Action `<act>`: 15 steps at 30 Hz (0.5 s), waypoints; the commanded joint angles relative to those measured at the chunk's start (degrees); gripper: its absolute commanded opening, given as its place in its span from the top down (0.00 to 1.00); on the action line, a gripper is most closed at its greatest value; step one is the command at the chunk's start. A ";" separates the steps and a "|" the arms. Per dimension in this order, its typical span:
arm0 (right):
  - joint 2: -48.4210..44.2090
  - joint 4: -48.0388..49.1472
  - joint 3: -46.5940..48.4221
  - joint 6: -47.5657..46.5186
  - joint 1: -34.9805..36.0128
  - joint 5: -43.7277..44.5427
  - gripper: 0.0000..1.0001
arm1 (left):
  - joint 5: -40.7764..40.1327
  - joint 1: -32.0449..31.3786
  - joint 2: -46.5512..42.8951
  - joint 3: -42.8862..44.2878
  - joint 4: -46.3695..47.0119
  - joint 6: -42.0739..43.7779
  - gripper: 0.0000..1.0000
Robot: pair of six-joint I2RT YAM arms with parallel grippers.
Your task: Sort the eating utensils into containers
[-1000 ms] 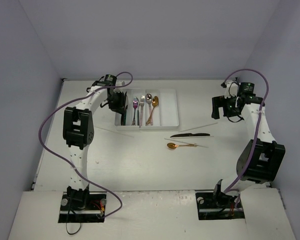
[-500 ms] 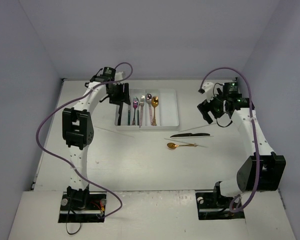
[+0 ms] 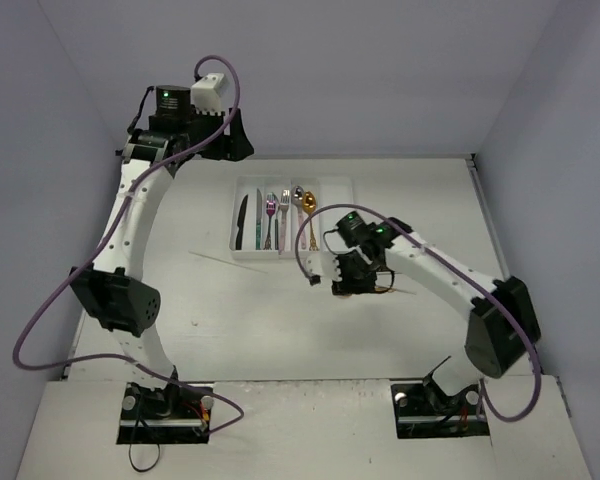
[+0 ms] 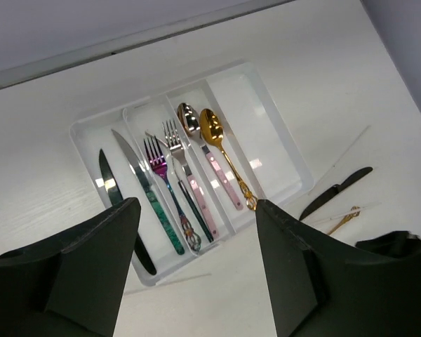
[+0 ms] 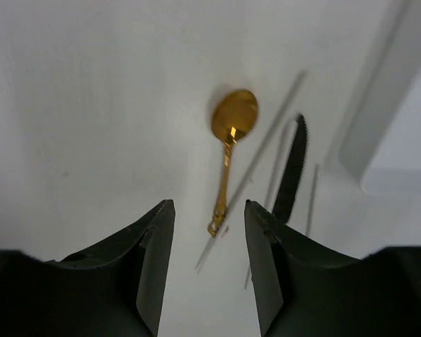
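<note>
I count two knives (image 4: 131, 160), three forks (image 4: 155, 152), two spoons (image 4: 212, 127) in the tray (image 4: 250, 118); one spoon (image 5: 234, 116), one knife (image 5: 292, 174) outside. Both jaws spread, empty.

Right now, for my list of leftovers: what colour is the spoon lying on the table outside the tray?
The spoon is gold, and the right wrist view shows it best.

A chopstick (image 5: 260, 151) and a black knife (image 5: 292, 168) crowd the gold spoon's (image 5: 228, 151) far side, while its near side is bare table (image 5: 91, 105).

Left gripper (image 4: 196, 235) high, jaws apart — right gripper (image 5: 209, 210) low, parted.
</note>
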 commanded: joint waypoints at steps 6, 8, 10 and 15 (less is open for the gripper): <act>17.61 -8.04 11.52 8.62 1.96 5.76 0.63 | -0.90 5.67 -8.78 -11.87 0.70 1.10 0.36; 18.87 -8.12 12.46 9.71 1.96 6.45 0.64 | -0.84 6.19 -9.13 -12.69 0.70 1.19 0.36; 20.31 -8.06 12.70 10.37 1.96 7.46 0.64 | -0.78 6.25 -9.37 -13.24 0.70 1.20 0.36; 22.81 -7.91 12.82 11.93 1.68 9.07 0.65 | -0.27 6.28 -8.72 -13.31 0.74 0.94 0.36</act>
